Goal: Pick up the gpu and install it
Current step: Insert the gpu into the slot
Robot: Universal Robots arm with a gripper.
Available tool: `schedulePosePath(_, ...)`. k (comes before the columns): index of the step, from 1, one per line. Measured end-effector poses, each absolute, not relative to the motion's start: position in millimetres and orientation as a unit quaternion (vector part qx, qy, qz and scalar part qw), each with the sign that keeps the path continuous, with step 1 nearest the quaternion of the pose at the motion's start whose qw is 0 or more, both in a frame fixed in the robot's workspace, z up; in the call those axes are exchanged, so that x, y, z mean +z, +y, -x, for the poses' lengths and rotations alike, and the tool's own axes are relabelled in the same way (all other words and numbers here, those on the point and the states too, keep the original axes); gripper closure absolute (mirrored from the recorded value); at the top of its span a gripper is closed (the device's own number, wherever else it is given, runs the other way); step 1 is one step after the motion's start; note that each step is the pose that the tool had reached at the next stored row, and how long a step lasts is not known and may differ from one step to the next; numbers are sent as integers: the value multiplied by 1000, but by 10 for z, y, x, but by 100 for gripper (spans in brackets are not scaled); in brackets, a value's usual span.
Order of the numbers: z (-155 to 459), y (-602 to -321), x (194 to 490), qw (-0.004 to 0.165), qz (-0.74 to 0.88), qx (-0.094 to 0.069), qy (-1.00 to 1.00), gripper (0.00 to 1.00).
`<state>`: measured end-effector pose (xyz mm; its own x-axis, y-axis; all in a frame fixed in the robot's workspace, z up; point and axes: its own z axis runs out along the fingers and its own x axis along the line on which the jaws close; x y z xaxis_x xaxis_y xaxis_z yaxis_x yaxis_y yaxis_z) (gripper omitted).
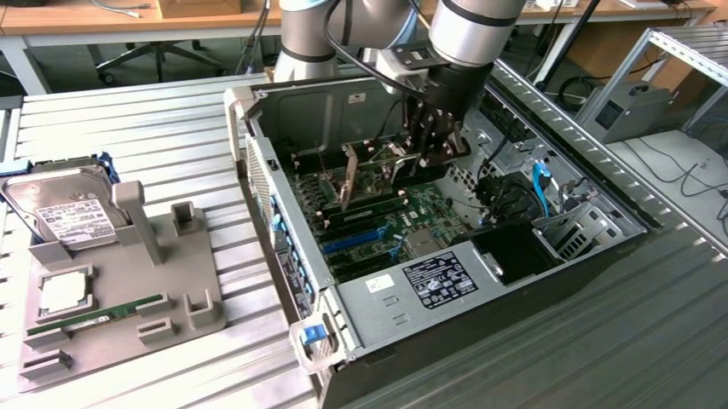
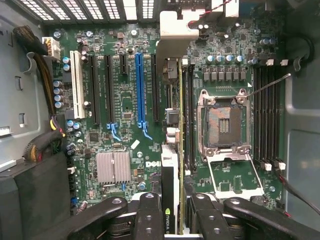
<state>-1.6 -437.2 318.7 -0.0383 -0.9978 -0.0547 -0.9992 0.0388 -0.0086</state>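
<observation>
The pincer (image 2: pixel 174 219) is clamping the gpu (image 2: pixel 169 162) (NVIDIA logo showing) edge-on over the DELL-marked motherboard (image 2: pixel 125 125).

A ribbed metal table (image 1: pixel 148 136) carries everything. At the exterior view's left, toward the near edge, a grey moulded parts fixture (image 1: pixel 170 281) lies flat on the slats. To its right an open computer case (image 1: pixel 387 319) lies on its side.
</observation>
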Motion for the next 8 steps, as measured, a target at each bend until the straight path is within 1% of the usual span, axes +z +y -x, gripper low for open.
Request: schedulePosePath(8, 17, -4464, 3186, 23, 693, 16, 720, 73)
